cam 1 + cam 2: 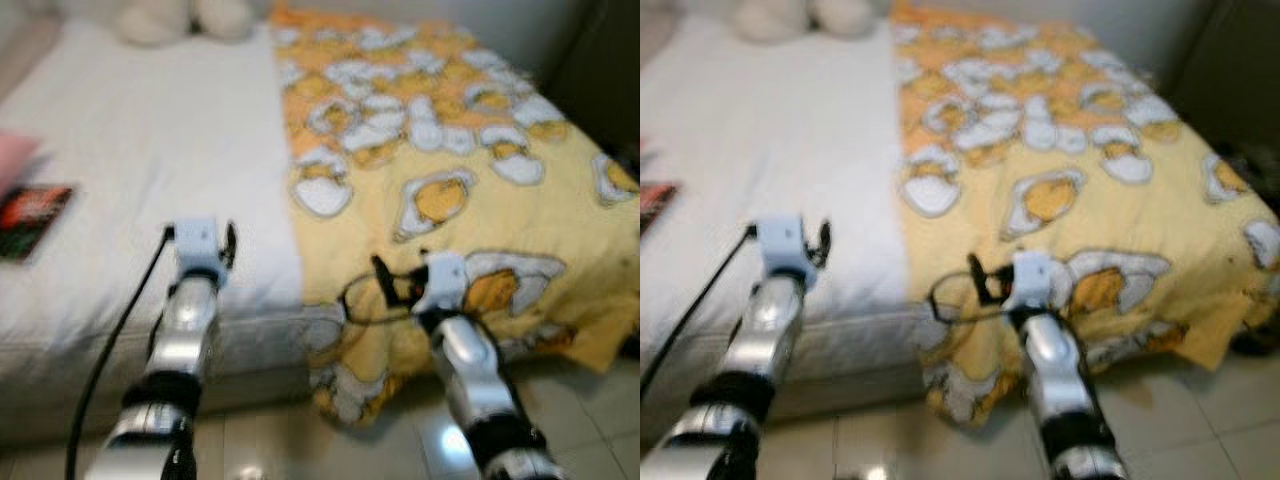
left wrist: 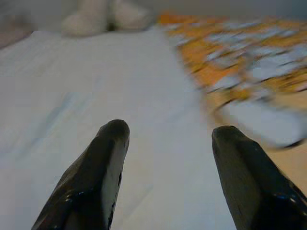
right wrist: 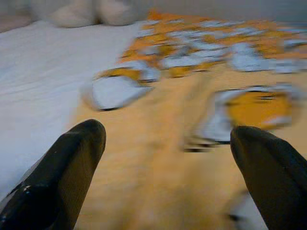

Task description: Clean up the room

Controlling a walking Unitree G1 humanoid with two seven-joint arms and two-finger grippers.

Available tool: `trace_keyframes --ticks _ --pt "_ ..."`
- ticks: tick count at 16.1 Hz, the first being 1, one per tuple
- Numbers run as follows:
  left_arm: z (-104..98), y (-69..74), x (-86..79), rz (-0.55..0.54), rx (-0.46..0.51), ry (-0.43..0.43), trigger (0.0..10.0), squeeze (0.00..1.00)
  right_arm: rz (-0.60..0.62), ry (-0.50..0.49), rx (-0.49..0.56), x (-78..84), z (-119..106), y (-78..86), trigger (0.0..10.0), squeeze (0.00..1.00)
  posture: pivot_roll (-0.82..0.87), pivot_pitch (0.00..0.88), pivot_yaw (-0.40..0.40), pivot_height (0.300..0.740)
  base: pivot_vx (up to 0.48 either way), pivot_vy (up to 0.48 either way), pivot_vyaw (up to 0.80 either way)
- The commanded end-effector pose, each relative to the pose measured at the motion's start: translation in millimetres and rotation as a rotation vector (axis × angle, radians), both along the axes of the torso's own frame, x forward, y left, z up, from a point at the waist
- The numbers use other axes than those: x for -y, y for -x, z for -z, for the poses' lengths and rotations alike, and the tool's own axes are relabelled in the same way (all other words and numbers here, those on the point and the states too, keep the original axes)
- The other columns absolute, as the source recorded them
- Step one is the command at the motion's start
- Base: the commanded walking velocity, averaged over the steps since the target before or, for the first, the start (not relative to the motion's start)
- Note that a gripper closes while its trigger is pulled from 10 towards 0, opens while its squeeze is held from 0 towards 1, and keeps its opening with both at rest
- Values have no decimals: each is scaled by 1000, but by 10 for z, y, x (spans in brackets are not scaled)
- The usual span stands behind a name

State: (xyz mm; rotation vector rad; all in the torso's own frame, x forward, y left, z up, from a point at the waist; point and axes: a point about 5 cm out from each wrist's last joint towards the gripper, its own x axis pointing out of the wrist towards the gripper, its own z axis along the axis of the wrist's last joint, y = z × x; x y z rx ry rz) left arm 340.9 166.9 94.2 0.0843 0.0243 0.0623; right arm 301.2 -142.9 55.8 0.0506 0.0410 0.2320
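Both silver arms are reaching forward at the foot of the bed (image 1: 120, 340), over pale floor tiles (image 1: 300, 440) nearest the camera, and the views are blurring somewhat. Left tool (image 2: 165, 139) is hovering over the bare white sheet (image 1: 150, 150), its two black fingers spread wide with nothing between them, which reads as readiness rather than a grip. Right tool (image 3: 168, 139) is hovering just above the near edge of the yellow quilt (image 1: 450, 180), likewise splayed and empty; a dark cable is looping beside its wrist. That quilt, printed with white and orange egg-like shapes, is covering the robot's right half of the mattress, and its near corner is drooping over the bed's edge toward the floor, so in my judgement it is the item most in need of straightening. With one tool over the sheet and the other over the fabric, the arms appear to be lining up to take hold of the quilt's edge, though no contact is being made. Further off, at the left edge, a dark book (image 1: 30, 220) is lying flat on the sheet, with something pink just beyond it. Farthest away, a pale plush toy (image 1: 185, 18) is resting at the head of the bed.
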Motion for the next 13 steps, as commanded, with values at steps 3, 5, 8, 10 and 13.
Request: trace_keyframes --ticks 3,5,8,10,13 --pt "-30 -66 185 49 -3 21 10000 0 48 8 -6 131 43 67 10000 0 4 0 -5 740 450 0 0" --pt "-17 -83 124 -10 -26 55 10000 0 65 14 -15 186 68 81 10000 0 1 0 2 740 467 0 0" --pt "-68 -145 82 -7 -25 31 10000 0 88 20 -6 223 17 15 10000 0 9 0 7 740 477 0 0" --pt "-132 -175 62 20 -1 0 10000 0 116 37 -2 243 -23 -64 10000 0 26 0 5 740 240 0 0" --pt "-160 -156 -102 -17 3 -16 10000 0 130 22 -14 192 -230 -400 10000 0 93 0 12 740 0 0 0"
